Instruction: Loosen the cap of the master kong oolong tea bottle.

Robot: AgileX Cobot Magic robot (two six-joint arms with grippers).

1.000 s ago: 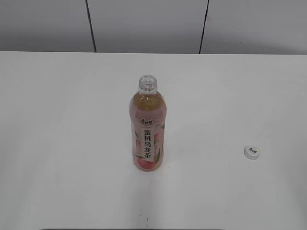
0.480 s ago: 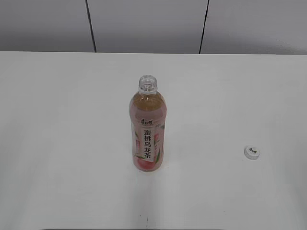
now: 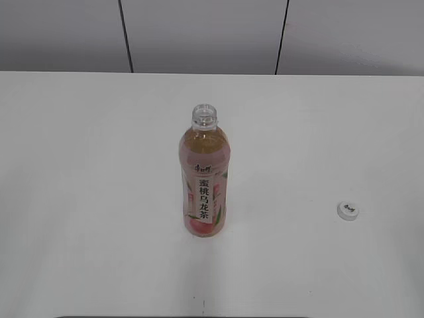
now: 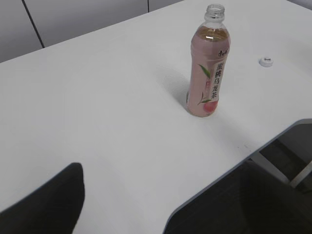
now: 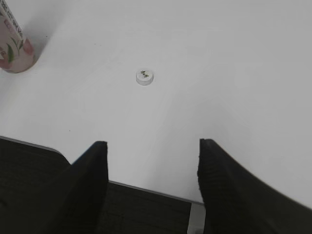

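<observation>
The master kong oolong tea bottle (image 3: 204, 182) stands upright near the table's middle, its neck open with no cap on it. It also shows in the left wrist view (image 4: 208, 73) and at the top-left corner of the right wrist view (image 5: 13, 51). The white cap (image 3: 347, 211) lies flat on the table to the bottle's right, logo up; it also shows in the left wrist view (image 4: 265, 61) and the right wrist view (image 5: 145, 77). My right gripper (image 5: 152, 146) is open and empty, over the table's front edge, well short of the cap. My left gripper (image 4: 161, 168) is open and empty, far from the bottle. Neither gripper shows in the exterior view.
The white table (image 3: 99, 165) has a grey front edge (image 4: 273, 139), with dark floor and a metal frame below it. A grey panelled wall (image 3: 205, 33) stands behind the table.
</observation>
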